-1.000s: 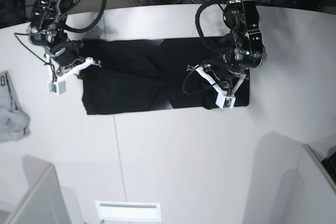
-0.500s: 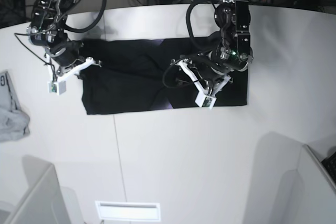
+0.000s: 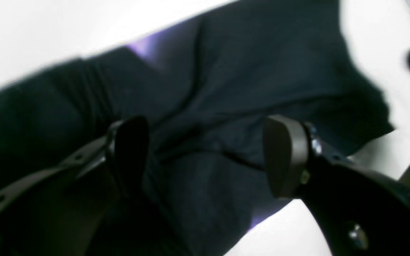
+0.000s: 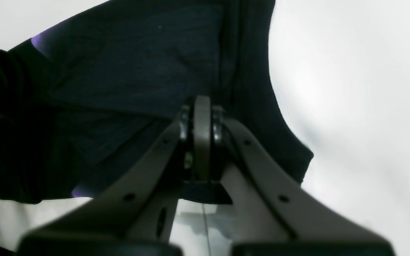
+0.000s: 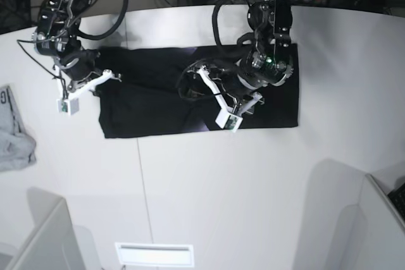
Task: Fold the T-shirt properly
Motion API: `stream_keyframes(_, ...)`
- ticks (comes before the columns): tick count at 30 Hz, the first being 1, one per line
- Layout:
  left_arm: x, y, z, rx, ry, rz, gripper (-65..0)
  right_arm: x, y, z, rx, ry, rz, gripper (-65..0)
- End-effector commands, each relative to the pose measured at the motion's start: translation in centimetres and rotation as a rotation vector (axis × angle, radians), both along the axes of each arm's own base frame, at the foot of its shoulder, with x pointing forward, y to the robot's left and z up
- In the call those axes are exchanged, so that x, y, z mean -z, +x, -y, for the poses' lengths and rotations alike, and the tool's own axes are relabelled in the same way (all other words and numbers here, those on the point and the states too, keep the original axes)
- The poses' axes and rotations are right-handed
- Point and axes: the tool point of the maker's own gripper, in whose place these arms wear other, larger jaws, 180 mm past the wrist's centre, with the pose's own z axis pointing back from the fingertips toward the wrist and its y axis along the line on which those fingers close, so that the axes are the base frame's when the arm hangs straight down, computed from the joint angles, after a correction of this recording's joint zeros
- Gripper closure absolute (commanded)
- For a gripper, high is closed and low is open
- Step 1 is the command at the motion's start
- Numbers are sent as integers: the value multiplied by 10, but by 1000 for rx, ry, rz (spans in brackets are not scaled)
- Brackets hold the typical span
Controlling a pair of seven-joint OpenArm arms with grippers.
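Left gripper (image 5: 212, 96) shifted leftward across the cloth since the earlier frame, jaws now spread and empty; T-shirt (image 5: 145, 102): black, soft, limp, light, creasing readily, lying flat on white table (image 5: 253, 188), best pinched at hem or corner; right gripper (image 4: 201, 142) clenched at its left edge.

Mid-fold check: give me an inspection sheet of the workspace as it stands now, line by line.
Surface: white table, a seam running toward the front.
Job's things: black T-shirt spread flat along the far side, a purple sliver at its near edge.
Clutter: grey garment at the table's edge, apart from the T-shirt.
Grippers: left gripper open above the T-shirt, nothing between the jaws; right gripper shut at the T-shirt's edge.
Cables: black cables looping off both arms.
Surroundings: dark equipment behind the table, details unclear.
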Motion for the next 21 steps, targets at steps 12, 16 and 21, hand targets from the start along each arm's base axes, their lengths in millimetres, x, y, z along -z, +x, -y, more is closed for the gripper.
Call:
stream_keyframes(12,-11,-24,-217,-436,272,40,0,5,37,33,65,47,-66,-396)
stream_keyframes(16,-14,-39,-270,-523,358,22,0,24,46,51,81,52,-130,-467)
stream_keyframes(21,3,-47,-298,-524,385,-5,0,30,52,74,99,22,-142,-467)
